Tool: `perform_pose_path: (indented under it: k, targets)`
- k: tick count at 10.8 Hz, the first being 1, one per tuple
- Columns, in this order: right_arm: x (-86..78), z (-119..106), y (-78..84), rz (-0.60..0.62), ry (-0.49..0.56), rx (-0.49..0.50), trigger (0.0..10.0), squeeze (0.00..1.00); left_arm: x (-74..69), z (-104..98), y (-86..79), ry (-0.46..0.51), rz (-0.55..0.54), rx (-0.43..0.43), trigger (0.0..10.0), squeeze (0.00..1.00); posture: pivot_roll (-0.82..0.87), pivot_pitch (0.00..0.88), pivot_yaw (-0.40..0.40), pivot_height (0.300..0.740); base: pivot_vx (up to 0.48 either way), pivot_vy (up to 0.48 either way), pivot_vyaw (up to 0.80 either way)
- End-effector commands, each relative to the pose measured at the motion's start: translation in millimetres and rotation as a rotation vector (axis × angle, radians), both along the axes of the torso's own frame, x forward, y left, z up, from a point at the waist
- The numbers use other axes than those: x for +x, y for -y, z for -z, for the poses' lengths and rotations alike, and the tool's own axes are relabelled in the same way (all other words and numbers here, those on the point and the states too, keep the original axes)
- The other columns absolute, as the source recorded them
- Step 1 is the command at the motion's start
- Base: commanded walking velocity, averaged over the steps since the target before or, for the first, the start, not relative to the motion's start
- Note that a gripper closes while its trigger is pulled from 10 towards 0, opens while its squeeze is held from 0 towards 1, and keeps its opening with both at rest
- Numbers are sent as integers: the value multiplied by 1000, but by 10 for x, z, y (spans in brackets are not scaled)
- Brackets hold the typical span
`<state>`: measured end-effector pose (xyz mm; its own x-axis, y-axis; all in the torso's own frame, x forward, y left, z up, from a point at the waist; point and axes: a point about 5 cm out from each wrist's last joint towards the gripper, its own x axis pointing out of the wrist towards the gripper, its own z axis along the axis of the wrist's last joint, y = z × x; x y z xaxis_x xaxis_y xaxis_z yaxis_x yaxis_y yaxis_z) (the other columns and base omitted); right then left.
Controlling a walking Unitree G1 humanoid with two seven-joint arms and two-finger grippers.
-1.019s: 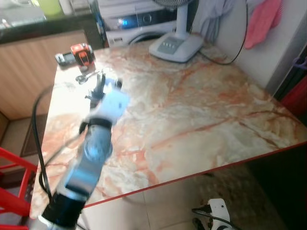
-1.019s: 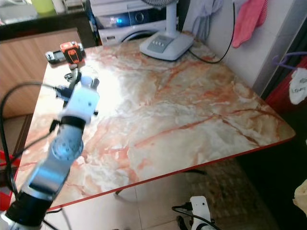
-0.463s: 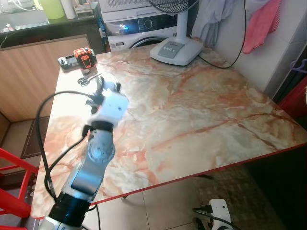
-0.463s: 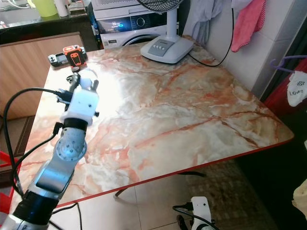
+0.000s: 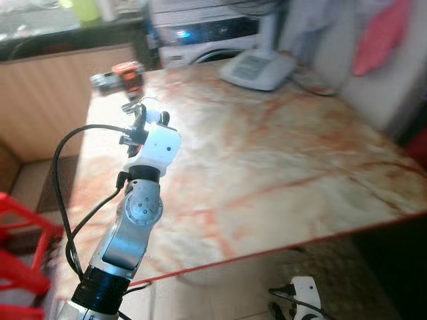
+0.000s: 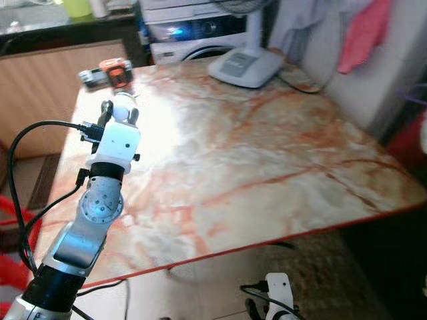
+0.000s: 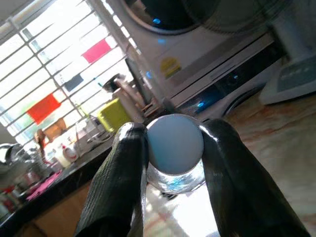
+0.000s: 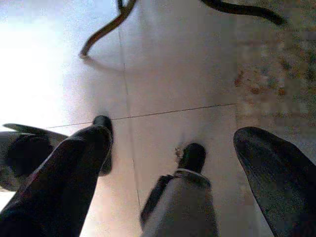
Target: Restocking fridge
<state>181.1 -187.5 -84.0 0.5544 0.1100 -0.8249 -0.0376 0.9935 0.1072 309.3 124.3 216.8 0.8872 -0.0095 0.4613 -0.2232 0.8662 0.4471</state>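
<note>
Here, a small bottle [image 7: 175, 148] with a pale blue cap is pinched between the two black fingers [image 7: 121, 187] of the left gripper [image 5: 141, 115], raised over the marble table [image 5: 280, 153] toward its 10 o'clock corner. In the head views the bottle is largely washed out by glare and hidden by the wrist, so only a pale rounded top is made out there. Its clear body is mostly covered by the fingers in the left wrist view, and no label can be read.

An orange and black tool [image 5: 125, 75] is seen at the table's 11 o'clock corner, blurred, with no writing legible. A white fan base [image 6: 245, 67] stands at 12 o'clock, its head cut off by the frame edge. Behind it a washing machine [image 5: 200, 37] is seen, with a small blue light on its panel; its markings cannot be read. A pink cloth [image 6: 363, 33] hangs at 2 o'clock. A red frame [image 5: 23, 247] is cut off at 8 o'clock.

The right gripper [image 8: 173, 163] hangs low over the tiled floor [image 8: 168, 64], its fingers spread apart and holding nothing. The robot's feet [image 8: 192, 157] are seen below it.
</note>
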Motion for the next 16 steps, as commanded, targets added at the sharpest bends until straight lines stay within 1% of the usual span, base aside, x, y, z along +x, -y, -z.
perform_pose_path:
  k: [1,12,14,16]
  targets:
    - [0,2,-19,10,1,9,10000,0,16,-78,-33,26,-20,7,10000,0,29,114,70,740,0,315,0]
    - [16,-3,-9,26,1,-9,10000,0,38,-57,-45,1,-20,-7,10000,0,32,112,67,740,0,310,0]
    - [15,-2,-4,18,-3,-15,10000,0,40,-37,-39,-10,-12,-8,10000,0,29,112,65,740,0,0,-709]
    - [14,-2,0,12,-7,-22,10000,0,32,-28,-20,-10,4,-7,10000,0,30,112,63,740,0,0,0]
